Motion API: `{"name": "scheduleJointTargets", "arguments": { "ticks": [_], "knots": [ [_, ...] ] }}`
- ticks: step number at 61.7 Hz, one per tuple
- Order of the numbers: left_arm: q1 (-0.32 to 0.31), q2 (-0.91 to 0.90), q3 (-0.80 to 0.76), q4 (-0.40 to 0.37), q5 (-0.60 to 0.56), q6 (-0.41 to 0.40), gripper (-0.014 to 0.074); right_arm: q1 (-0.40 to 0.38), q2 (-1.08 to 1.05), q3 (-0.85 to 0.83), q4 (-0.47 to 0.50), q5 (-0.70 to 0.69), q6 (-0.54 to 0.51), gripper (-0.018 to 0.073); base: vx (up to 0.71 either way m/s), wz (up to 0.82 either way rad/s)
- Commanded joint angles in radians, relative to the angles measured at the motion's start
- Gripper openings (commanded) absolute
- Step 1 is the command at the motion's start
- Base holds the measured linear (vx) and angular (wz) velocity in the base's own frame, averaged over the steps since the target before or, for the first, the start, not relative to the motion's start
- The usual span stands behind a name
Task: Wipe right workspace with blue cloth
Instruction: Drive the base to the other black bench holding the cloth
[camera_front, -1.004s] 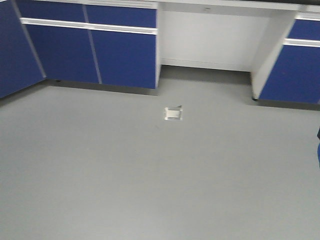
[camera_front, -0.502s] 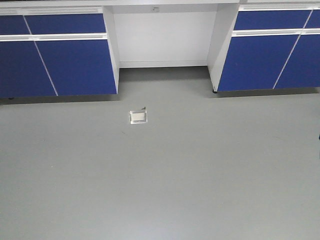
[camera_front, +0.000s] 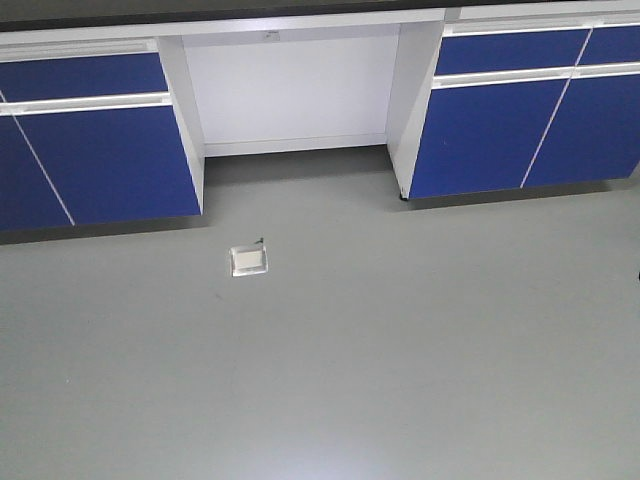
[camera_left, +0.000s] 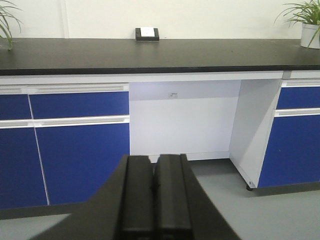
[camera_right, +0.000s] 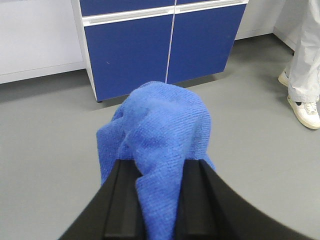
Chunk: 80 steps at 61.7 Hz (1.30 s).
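Two banks of blue cabinets (camera_front: 100, 150) are noted in the front view, one white recess (camera_front: 295, 95) between them. One metal floor plate (camera_front: 249, 261) is set in the grey floor (camera_front: 420, 360).

Left wrist view: the left gripper (camera_left: 155, 170) is seen with both fingers pressed together, nothing held. One black countertop (camera_left: 150, 55), one small box (camera_left: 147, 34), two plants (camera_left: 307, 20).

Right wrist view: one blue cloth (camera_right: 160, 125) is clamped by the right gripper (camera_right: 159, 170), bunched between and ahead of its two fingers, above the floor. One person's legs (camera_right: 307, 55) are seen at the right edge.
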Motion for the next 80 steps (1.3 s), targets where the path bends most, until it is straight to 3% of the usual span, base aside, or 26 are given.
{"name": "scheduleJointTargets", "arguments": {
  "ticks": [1,80],
  "knots": [
    [-0.005,-0.016,0.030,0.001,-0.083,-0.008,-0.0006,-0.005,-0.008,-0.027,-0.015,-0.054,-0.012,0.0000,0.28,-0.02],
    [-0.005,-0.016,0.030,0.001,-0.083,-0.008,-0.0006,-0.005,-0.008,-0.027,-0.015,-0.054,-0.012,0.0000,0.41,0.02]
  ]
}}
